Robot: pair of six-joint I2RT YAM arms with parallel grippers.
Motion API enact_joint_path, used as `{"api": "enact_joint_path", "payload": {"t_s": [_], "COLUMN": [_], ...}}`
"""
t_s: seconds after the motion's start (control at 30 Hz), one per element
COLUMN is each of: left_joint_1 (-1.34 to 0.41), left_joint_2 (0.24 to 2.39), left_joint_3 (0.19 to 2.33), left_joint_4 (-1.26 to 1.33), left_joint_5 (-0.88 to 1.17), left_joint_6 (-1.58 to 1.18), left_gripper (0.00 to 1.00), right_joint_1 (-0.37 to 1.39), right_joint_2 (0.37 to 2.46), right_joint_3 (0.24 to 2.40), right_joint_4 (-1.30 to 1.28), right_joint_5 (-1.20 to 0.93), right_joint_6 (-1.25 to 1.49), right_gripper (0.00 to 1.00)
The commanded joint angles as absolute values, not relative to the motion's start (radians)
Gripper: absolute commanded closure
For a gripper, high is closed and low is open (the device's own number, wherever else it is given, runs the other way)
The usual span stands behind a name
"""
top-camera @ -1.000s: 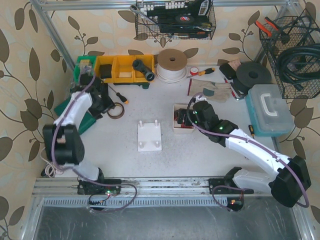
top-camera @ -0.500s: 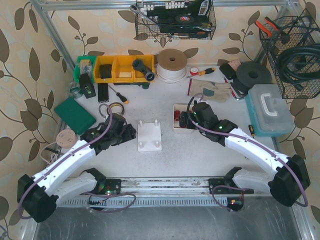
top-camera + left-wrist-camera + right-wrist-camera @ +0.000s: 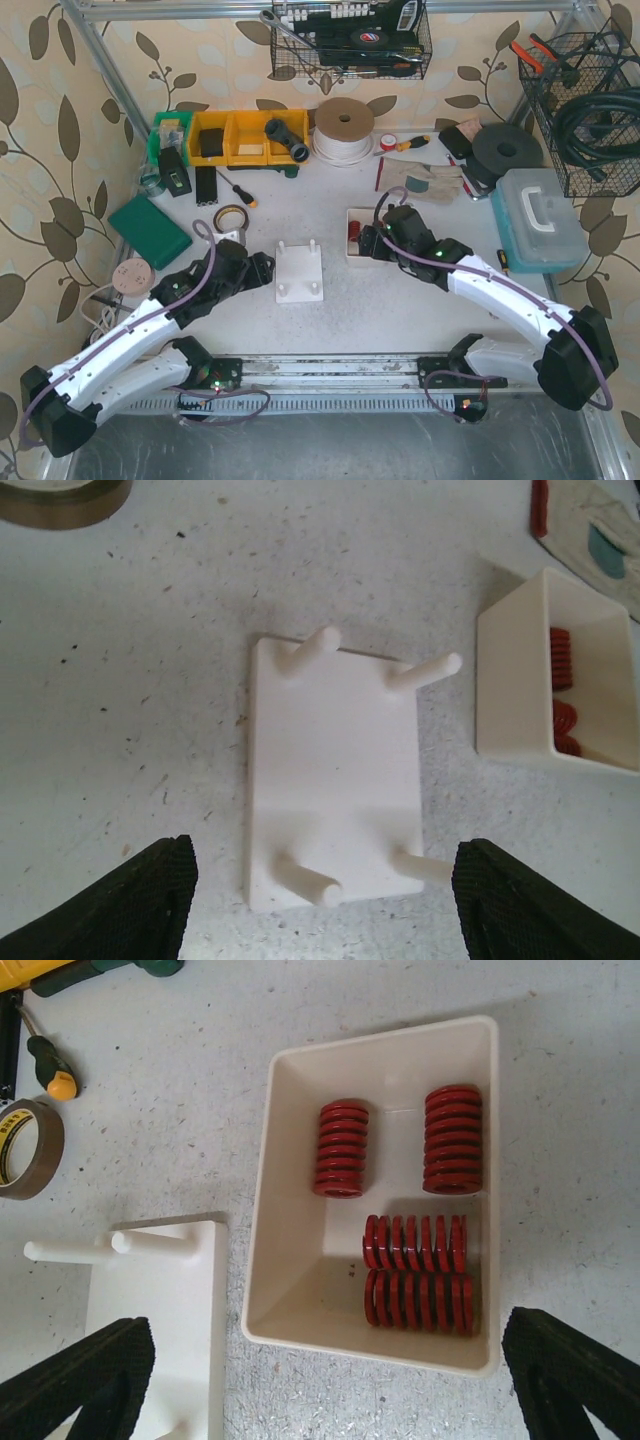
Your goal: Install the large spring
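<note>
Hovering over the cream tray (image 3: pixel 262 1190), the right gripper (image 3: pixel 372 240) has its jaws spread wide and holds nothing. All four red springs lie inside the tray, none on the white peg board (image 3: pixel 330 770) just beside it. From where I stand, the first worry is picking the wrong one. The spring at the far right (image 3: pixel 453 1140) looks a touch fatter than its neighbour (image 3: pixel 343 1148), but the sizes are close and I could not swear which is the large one. The two springs by the near wall (image 3: pixel 415 1242) (image 3: pixel 418 1300) lie touching side by side, so a jaw coming down there could catch both or wedge against the wall. The tray looks light, and a sideways nudge might slide it into the board. The left gripper (image 3: pixel 258 268) faces the board with jaws apart and empty, touching nothing, so the board sits unbraced. A spring pressed off-centre onto one of the thin pegs (image 3: pixel 425 670) could tip or push it away.
</note>
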State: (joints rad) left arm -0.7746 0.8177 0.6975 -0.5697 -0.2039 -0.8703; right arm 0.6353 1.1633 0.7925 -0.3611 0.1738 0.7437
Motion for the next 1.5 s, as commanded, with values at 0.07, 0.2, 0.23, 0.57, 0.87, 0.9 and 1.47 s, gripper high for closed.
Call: {"api": "enact_joint_path", "payload": {"t_s": [0.07, 0.2, 0.23, 0.57, 0.87, 0.9, 1.47], "left_joint_1": [-0.784, -0.784, -0.784, -0.782, -0.780, -0.779, -0.720], "left_joint_2": [0.771, 0.807, 0.814, 0.774, 0.847, 0.852, 0.942], "left_joint_3": [0.560, 0.603, 0.619, 0.604, 0.626, 0.626, 0.717], "left_joint_4": [-0.365, -0.325, -0.337, -0.307, -0.298, -0.294, -0.291], "left_joint_5": [-0.259, -0.290, -0.289, -0.317, -0.319, -0.318, -0.195], "left_joint_6": [-0.859, -0.795, -0.777, -0.750, -0.744, -0.743, -0.660], "left_gripper": [0.27, 0.28, 0.28, 0.28, 0.28, 0.28, 0.27], "right_joint_1": [0.571, 0.542, 0.540, 0.532, 0.528, 0.529, 0.544], "right_joint_2": [1.261, 1.402, 1.427, 1.678, 1.804, 1.805, 1.797], "right_joint_3": [0.944, 1.081, 1.103, 1.214, 1.255, 1.252, 1.246], "right_joint_4": [-0.509, -0.646, -0.658, -0.712, -0.703, -0.705, -0.761], "right_joint_5": [0.063, 0.008, 0.000, -0.054, -0.027, -0.035, -0.009], "right_joint_6": [0.699, 0.632, 0.618, 0.630, 0.660, 0.662, 0.601], "right_gripper": [0.07, 0.11, 0.11, 0.46, 0.44, 0.43, 0.41]}}
